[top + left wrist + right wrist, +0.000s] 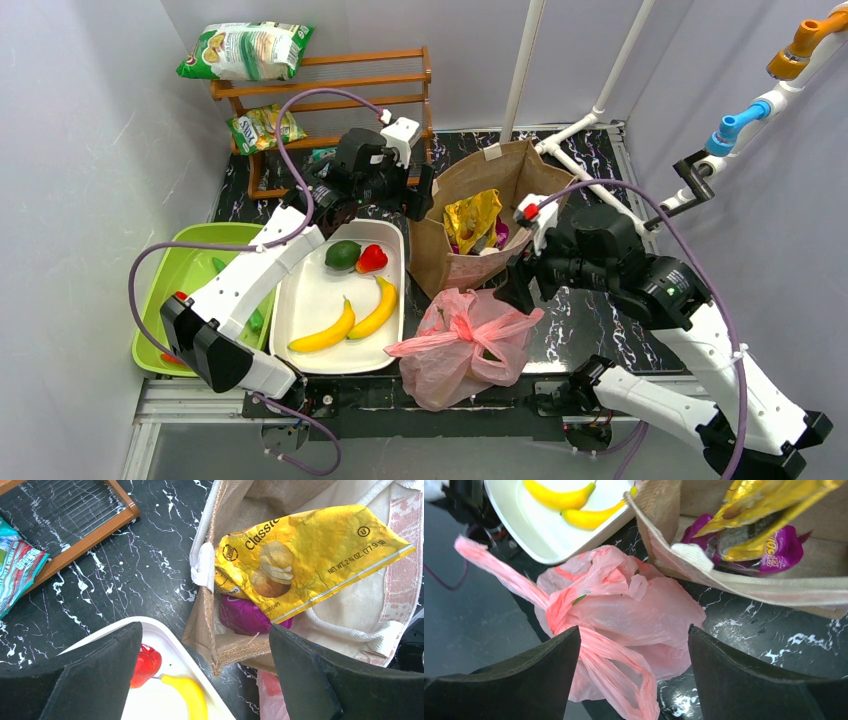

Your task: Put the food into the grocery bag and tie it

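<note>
The pink bag sits at the near table edge, just in front of the brown bag and beside the near right corner of the white tray. Its handles are drawn together at the top and seem knotted, with one tail sticking out to each side. It bulges, but what is inside cannot be made out through the plastic.

Two bananas lie side by side in the white tray. A green fruit and a red pepper lie at the tray's far end.

The left gripper hangs over the gap between the tray's far corner and the brown bag, fingers spread wide and holding nothing. The right gripper hovers above the pink bag, its fingers also wide apart and clear of the plastic.

The brown bag stands open, with a yellow chip packet on top of a purple packet. A green tray lies left of the white one, under the left arm. A wooden rack with snack packets stands at the back.
</note>
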Motion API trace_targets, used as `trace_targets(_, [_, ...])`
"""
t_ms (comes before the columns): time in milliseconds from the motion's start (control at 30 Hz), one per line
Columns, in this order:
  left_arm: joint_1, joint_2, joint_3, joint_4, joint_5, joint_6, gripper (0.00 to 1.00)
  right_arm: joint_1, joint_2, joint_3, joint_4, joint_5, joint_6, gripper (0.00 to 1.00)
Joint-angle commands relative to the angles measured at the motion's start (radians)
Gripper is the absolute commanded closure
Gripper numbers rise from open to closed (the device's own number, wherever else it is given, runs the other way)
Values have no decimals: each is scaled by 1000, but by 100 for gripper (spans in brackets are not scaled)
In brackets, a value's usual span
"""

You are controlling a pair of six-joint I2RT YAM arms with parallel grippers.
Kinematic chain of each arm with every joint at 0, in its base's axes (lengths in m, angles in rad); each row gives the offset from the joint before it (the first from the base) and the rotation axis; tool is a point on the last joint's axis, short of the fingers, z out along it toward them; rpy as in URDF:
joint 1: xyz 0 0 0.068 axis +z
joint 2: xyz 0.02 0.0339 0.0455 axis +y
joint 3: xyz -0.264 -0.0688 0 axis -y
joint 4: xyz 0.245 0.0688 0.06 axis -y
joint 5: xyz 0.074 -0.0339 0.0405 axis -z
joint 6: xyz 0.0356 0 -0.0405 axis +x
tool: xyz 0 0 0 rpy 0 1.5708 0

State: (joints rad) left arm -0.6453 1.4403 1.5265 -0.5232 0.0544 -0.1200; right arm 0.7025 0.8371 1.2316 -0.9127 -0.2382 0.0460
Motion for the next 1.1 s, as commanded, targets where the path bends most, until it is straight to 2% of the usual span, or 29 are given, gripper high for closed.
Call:
trace_targets(0, [3,-74,-13,-18,-32,-2,2,117,-3,-25,65,82,-150,14])
trace_targets(267, [4,-101,-42,-25,-55,1,2,282,30,-82,83,110,-248,13])
trace_targets(667, [4,-144,-100,-23,-82,-6,2,491,50,-170,130,132,-289,13])
trace_targets(833, [3,-162,-128,-18,-84,-9,2,551,79,-172,135,134,-288,12])
trace_targets(1067, [3,-179,-143,-17,-85,-9,2,560,93,-198,218,191,-288,12])
